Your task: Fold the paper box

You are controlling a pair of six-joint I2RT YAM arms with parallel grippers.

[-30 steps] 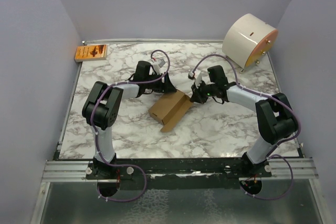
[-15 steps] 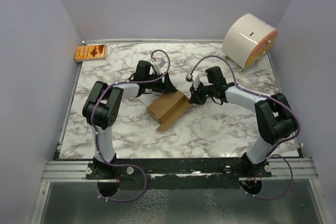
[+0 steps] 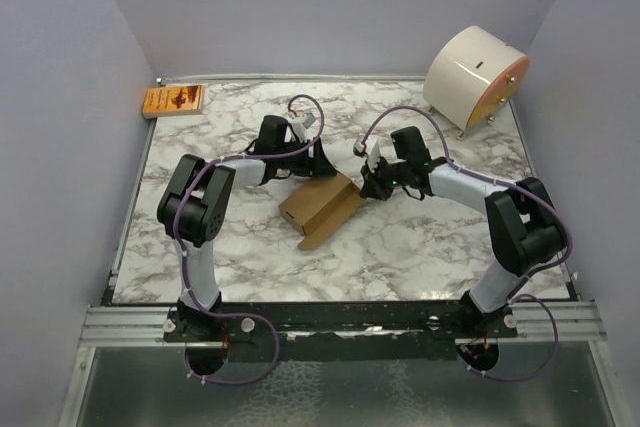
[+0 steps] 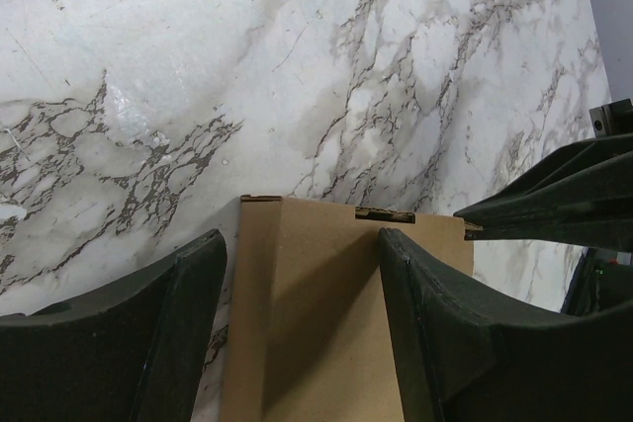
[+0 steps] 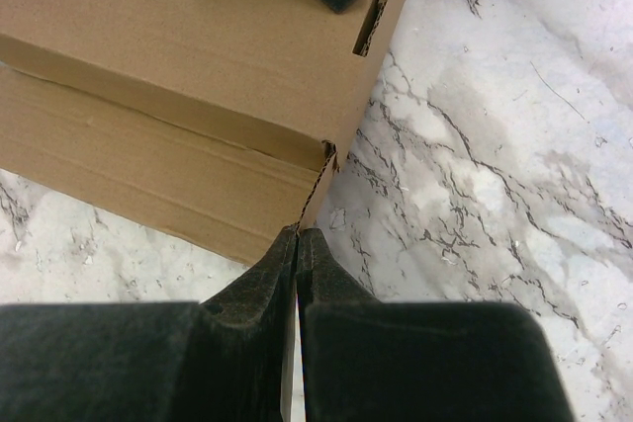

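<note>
Brown paper box (image 3: 320,209) lies under wide left hand (image 4: 302,244); closed right hand (image 5: 297,236) touches its corner.

Top camera: fixed high behind the arm bases (image 3: 200,319), facing down and forward. It is distant and covers the whole table (image 3: 420,237).

Left wrist camera: close, looking down between the left fingers (image 4: 178,333) at the box (image 4: 326,313).

Right wrist camera: closer still, looking past the right fingers (image 5: 237,343) at one box corner.

All three views share the box. The left wrist view also catches the right fingers at its right edge.
</note>
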